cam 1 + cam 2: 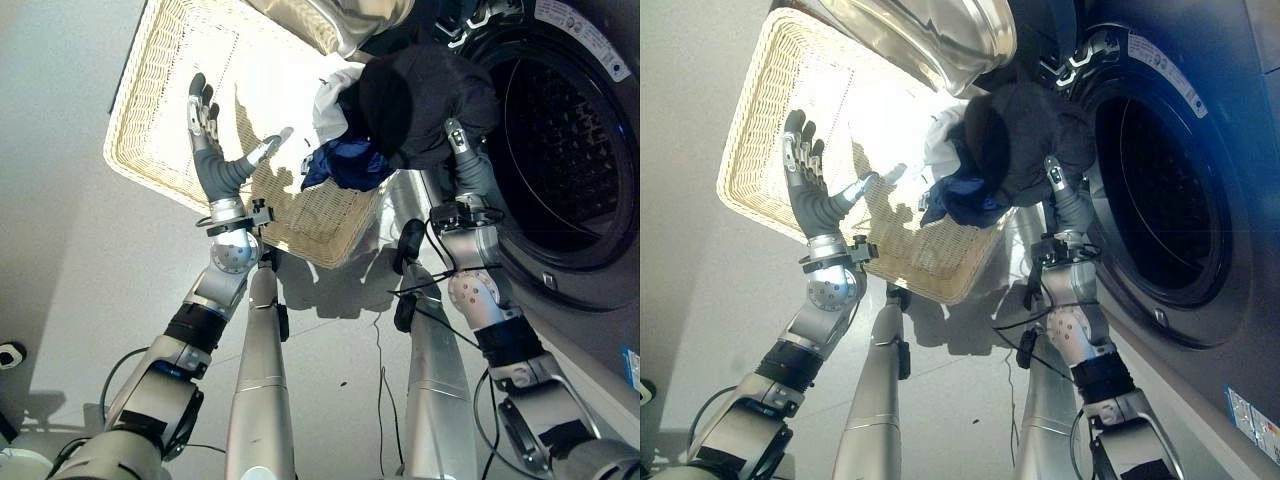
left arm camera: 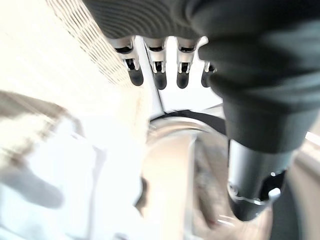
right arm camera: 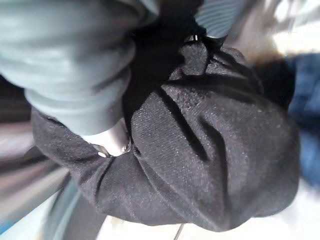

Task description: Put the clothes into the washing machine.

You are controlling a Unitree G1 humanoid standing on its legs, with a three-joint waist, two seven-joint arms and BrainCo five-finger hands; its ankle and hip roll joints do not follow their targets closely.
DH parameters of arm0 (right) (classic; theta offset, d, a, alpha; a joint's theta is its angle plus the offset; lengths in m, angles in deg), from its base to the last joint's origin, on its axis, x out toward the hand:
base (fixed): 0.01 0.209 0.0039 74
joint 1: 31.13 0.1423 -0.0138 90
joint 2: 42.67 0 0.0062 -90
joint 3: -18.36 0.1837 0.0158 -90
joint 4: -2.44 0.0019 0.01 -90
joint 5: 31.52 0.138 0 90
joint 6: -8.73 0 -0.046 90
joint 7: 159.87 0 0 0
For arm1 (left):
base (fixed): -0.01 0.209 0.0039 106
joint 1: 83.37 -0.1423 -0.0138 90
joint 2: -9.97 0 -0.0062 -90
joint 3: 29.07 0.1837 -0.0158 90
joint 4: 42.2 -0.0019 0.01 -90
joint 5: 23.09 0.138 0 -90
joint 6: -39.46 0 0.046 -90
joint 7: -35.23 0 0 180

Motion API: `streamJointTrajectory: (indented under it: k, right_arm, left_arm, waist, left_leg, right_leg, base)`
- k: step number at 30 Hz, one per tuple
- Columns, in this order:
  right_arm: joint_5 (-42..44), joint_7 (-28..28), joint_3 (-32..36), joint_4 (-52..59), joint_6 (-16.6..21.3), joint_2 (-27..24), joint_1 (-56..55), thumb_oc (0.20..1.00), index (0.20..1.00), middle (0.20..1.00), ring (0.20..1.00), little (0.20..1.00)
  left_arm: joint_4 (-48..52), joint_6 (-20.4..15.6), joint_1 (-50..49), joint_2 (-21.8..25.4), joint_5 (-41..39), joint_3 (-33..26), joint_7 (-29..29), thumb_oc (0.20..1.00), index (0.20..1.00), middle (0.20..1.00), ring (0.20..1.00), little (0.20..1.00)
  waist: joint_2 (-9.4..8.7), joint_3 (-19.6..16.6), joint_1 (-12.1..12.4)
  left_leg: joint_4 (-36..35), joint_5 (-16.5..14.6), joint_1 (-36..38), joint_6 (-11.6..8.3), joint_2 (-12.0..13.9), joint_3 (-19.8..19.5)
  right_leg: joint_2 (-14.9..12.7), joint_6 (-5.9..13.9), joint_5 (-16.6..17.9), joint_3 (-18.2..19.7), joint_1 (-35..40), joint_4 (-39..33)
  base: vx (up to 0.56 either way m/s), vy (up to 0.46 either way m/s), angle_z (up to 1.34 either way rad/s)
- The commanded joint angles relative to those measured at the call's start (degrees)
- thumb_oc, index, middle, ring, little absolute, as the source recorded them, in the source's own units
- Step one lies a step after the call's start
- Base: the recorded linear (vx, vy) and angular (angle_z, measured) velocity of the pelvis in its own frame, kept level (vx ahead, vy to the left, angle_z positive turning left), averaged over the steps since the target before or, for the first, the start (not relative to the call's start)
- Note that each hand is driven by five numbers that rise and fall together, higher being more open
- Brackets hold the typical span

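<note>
— Closest up? Black cloth [image 3: 215,150], bunched in big folds right against the right robot hand [image 1: 457,140].
— Pinching it?
— Looks wrapped in it. Fingers tucked under the folds, so can't tell if curled or straight.
— And beside that robot hand?
— Blue cloth [image 1: 345,165] and white cloth [image 1: 335,95], touching the black one, on the side toward the left robot hand. All bunched in one heap over the washing machine end of the wicker basket [image 1: 160,110].
— Washing machine?
— Just past the right robot hand, on its far side. Round door hole [image 1: 560,150] wide open, dark drum inside. Clothes near the rim, none inside.
— Left robot hand [image 1: 205,125]?
— Up over the basket, well apart from the heap. Fingers [image 2: 159,75] straight and spread, thumb sticking out toward the clothes. Holding nothing.
— Under it all?
— Pale floor [image 1: 60,250].
</note>
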Motion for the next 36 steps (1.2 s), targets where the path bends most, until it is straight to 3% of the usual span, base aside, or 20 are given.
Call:
streamJointTrajectory:
  k: [1, 5, 8, 10, 11, 13, 14, 16, 19, 24, 26, 27, 29, 30, 31, 32, 34, 35, 36]
  right_arm:
    - [5.7, 2.4, 0.9, -2.4, 2.2, -3.9, 2.1, 0.2, 0.2, 0.2, 0.2, 0.2]
    - [9.4, 3.7, -0.8, -11.8, 1.9, -6.4, 5.2, 0.2, 0.2, 0.2, 0.2, 0.2]
    - [9.8, 4.0, -0.8, -12.5, 1.8, -6.5, 5.6, 0.2, 0.2, 0.2, 0.2, 0.2]
    - [21.6, 4.0, -0.9, -28.9, 1.5, -10.9, 11.9, 0.2, 0.2, 0.2, 0.2, 0.2]
    - [21.6, 4.0, -0.9, -28.9, 1.5, -10.9, 11.9, 0.2, 0.2, 0.2, 0.2, 0.2]
    - [26.1, 3.2, 0.9, -34.5, 3.4, -14.4, 15.4, 0.2, 0.2, 0.2, 0.2, 0.2]
    - [29.6, 0.0, 3.1, -37.1, 8.3, -18.0, 18.6, 0.2, 0.2, 0.2, 0.2, 0.2]
    - [31.1, -2.4, 4.4, -36.7, 12.4, -20.2, 19.8, 0.2, 0.2, 0.2, 0.2, 0.2]
    - [26.7, -10.4, 5.6, -32.6, 19.9, -24.6, 21.7, 0.2, 0.2, 0.2, 0.2, 0.2]
    - [20.6, -15.8, 7.0, -31.1, 20.2, -31.3, 22.1, 0.2, 0.2, 0.2, 0.2, 0.2]
    - [20.5, -15.4, 7.2, -32.4, 19.2, -32.6, 22.4, 0.25, 0.25, 0.25, 0.25, 0.25]
    - [22.1, -15.0, 7.4, -35.3, 18.3, -33.8, 22.6, 0.335, 0.335, 0.335, 0.335, 0.335]
    - [23.2, -14.3, 7.5, -36.8, 18.1, -34.1, 22.7, 0.366, 0.366, 0.366, 0.366, 0.366]
    - [24.2, -13.4, 7.7, -38.8, 17.3, -34.4, 22.6, 0.504, 0.504, 0.504, 0.504, 0.504]
    - [24.7, -12.8, 7.5, -39.7, 16.4, -34.3, 22.6, 0.959, 0.959, 0.959, 0.959, 0.959]
    - [24.2, -12.4, 6.9, -40.7, 15.4, -34.2, 23.0, 1.0, 1.0, 1.0, 1.0, 1.0]
    - [22.1, -12.9, 5.4, -41.3, 14.5, -33.7, 23.6, 1.0, 1.0, 1.0, 1.0, 1.0]
    - [18.7, -14.9, 3.9, -42.5, 13.4, -33.5, 24.2, 1.0, 1.0, 1.0, 1.0, 1.0]
    - [9.8, -18.9, 2.2, -43.7, 10.4, -33.5, 24.4, 1.0, 1.0, 1.0, 1.0, 1.0]
  left_arm:
    - [-3.0, -0.8, 4.3, 2.5, -1.6, -0.3, -1.4, 1.0, 1.0, 1.0, 1.0, 1.0]
    - [-7.8, 0.1, 7.6, 4.2, -4.8, 1.6, -1.0, 1.0, 1.0, 1.0, 1.0, 1.0]
    - [-8.2, 0.0, 7.9, 4.3, -5.0, 1.7, -0.9, 1.0, 1.0, 1.0, 1.0, 1.0]
    - [-14.3, 0.5, 11.4, 5.7, -8.2, 4.1, 0.0, 1.0, 1.0, 1.0, 1.0, 1.0]
    - [-14.3, 0.5, 11.4, 5.7, -8.2, 4.1, 0.0, 1.0, 1.0, 1.0, 1.0, 1.0]
    - [-15.4, 0.6, 11.3, 6.5, -8.5, 4.7, 0.7, 1.0, 1.0, 1.0, 1.0, 1.0]
    - [-15.9, 0.7, 10.5, 7.6, -7.8, 5.3, 0.5, 1.0, 1.0, 1.0, 1.0, 1.0]
    - [-15.7, 0.9, 9.5, 8.5, -7.2, 5.4, 0.2, 1.0, 1.0, 1.0, 1.0, 1.0]
    - [-14.7, 3.1, 7.9, 11.5, -6.0, 6.0, -0.7, 1.0, 1.0, 1.0, 1.0, 1.0]
    - [-16.8, 5.7, 8.8, 15.6, -5.1, 6.6, 1.8, 1.0, 1.0, 1.0, 1.0, 1.0]
    - [-18.3, 6.3, 9.6, 16.4, -4.5, 7.2, 2.9, 1.0, 1.0, 1.0, 1.0, 1.0]
    - [-20.6, 6.3, 10.7, 17.1, -2.9, 8.1, 4.1, 1.0, 1.0, 1.0, 1.0, 1.0]
    - [-21.4, 6.0, 11.1, 17.2, -2.5, 8.6, 4.5, 1.0, 1.0, 1.0, 1.0, 1.0]
    - [-22.5, 5.8, 11.8, 17.3, -1.8, 9.2, 5.1, 1.0, 1.0, 1.0, 1.0, 1.0]
    - [-23.1, 5.9, 12.4, 17.5, -0.9, 9.8, 5.3, 1.0, 1.0, 1.0, 1.0, 1.0]
    - [-23.8, 6.1, 13.3, 17.6, 0.9, 10.8, 5.1, 1.0, 1.0, 1.0, 1.0, 1.0]
    - [-24.4, 6.8, 14.4, 17.6, 3.7, 12.4, 4.5, 1.0, 1.0, 1.0, 1.0, 1.0]
    - [-25.2, 7.5, 15.7, 17.5, 6.2, 14.3, 3.5, 1.0, 1.0, 1.0, 1.0, 1.0]
    - [-25.8, 8.4, 16.9, 17.7, 9.5, 16.0, 2.5, 1.0, 1.0, 1.0, 1.0, 1.0]
  waist:
    - [-0.19, -0.8, -0.2]
    - [-0.1, -0.8, -0.3]
    - [-0.1, -0.8, -0.3]
    - [0.34, -0.8, 0.0]
    - [0.34, -0.8, 0.0]
    - [0.45, -0.8, 0.4]
    - [0.28, -0.8, 0.6]
    - [-0.09, -0.8, 0.6]
    - [-1.33, -0.8, 0.3]
    - [-2.94, -0.8, -0.7]
    - [-3.19, -0.8, -0.7]
    - [-3.29, -0.8, -0.6]
    - [-3.29, -0.8, -0.5]
    - [-3.27, -0.8, -0.5]
    - [-3.24, -0.8, -0.4]
    - [-3.16, -0.8, -0.4]
    - [-2.91, -0.8, -0.2]
    - [-2.67, -0.8, -0.2]
    - [-2.44, -0.8, -0.2]
  left_leg:
    - [0.1, 1.2, -1.5, 5.31, -4.6, -0.1]
    - [0.1, 1.4, -1.6, 4.96, -4.3, 0.2]
    - [0.1, 1.4, -1.7, 4.94, -4.3, 0.2]
    - [1.0, 1.0, -2.3, 4.54, -4.2, 0.1]
    - [1.0, 1.0, -2.3, 4.54, -4.2, 0.1]
    - [1.4, 0.5, -2.5, 4.5, -4.1, -0.2]
    - [1.7, -0.1, -2.7, 4.56, -3.9, -0.6]
    - [1.9, -0.5, -2.9, 4.6, -3.8, -0.8]
    - [2.0, -1.0, -3.0, 4.57, -3.6, -1.2]
    - [2.4, -1.7, -2.5, 4.85, -3.4, -1.6]
    - [2.4, -1.8, -2.3, 5.02, -3.5, -1.7]
    - [2.1, -1.8, -1.9, 5.21, -3.6, -1.9]
    - [2.1, -1.8, -1.8, 5.3, -3.7, -1.9]
    - [2.2, -1.9, -1.8, 5.4, -3.9, -2.1]
    - [2.2, -2.0, -1.8, 5.46, -4.0, -2.2]
    - [2.1, -2.0, -1.8, 5.55, -4.2, -2.3]
    - [1.9, -2.0, -1.8, 5.7, -4.5, -2.4]
    - [1.7, -1.9, -1.9, 5.78, -4.7, -2.4]
    - [1.7, -1.9, -2.1, 5.82, -4.8, -2.3]
  right_leg:
    - [3.6, 4.1, 6.0, -0.3, 0.1, -3.1]
    - [3.7, 3.88, 6.0, -0.4, 0.0, -3.1]
    - [3.8, 3.87, 6.0, -0.4, -0.1, -3.1]
    - [4.1, 3.55, 5.8, -0.2, -0.7, -2.7]
    - [4.1, 3.55, 5.8, -0.2, -0.7, -2.7]
    - [4.1, 3.61, 5.8, -0.3, -0.7, -2.7]
    - [4.3, 3.72, 5.7, -0.5, -0.6, -2.7]
    - [4.5, 3.78, 5.7, -0.6, -0.5, -2.7]
    - [5.1, 3.99, 6.1, -1.1, -0.1, -3.6]
    - [5.6, 4.0, 6.0, -1.0, 0.7, -4.2]
    - [5.6, 3.96, 5.9, -1.0, 1.0, -4.2]
    - [5.6, 3.97, 5.7, -1.1, 1.4, -4.2]
    - [5.6, 3.98, 5.7, -1.1, 1.4, -4.2]
    - [5.6, 4.0, 5.6, -1.1, 1.5, -4.1]
    - [5.5, 4.0, 5.6, -1.1, 1.5, -4.2]
    - [5.5, 3.99, 5.8, -1.2, 1.5, -4.4]
    - [5.4, 3.92, 5.9, -1.2, 1.3, -4.6]
    - [5.3, 3.94, 6.0, -1.3, 1.2, -4.8]
    - [5.2, 4.05, 6.1, -1.2, 1.1, -4.7]
  base:
    - [0.0, 0.0, 0.0]
    - [0.0, 0.004, -0.01]
    - [0.0, 0.018, -0.04]
    - [0.02, 0.043, -0.01]
    - [0.0, 0.0, 0.0]
    - [0.01, -0.036, -0.07]
    - [0.0, -0.055, -0.06]
    - [-0.01, -0.072, -0.05]
    - [-0.01, -0.063, -0.05]
    - [0.0, -0.009, -0.03]
    - [0.0, 0.0, 0.0]
    - [0.0, 0.0, 0.0]
    - [0.0, 0.0, 0.0]
    - [0.01, -0.032, 0.01]
    - [0.01, -0.036, 0.01]
    - [0.0, 0.0, 0.0]
    - [0.0, 0.004, 0.02]
    - [0.0, -0.01, 0.03]
    - [0.0, 0.0, 0.0]
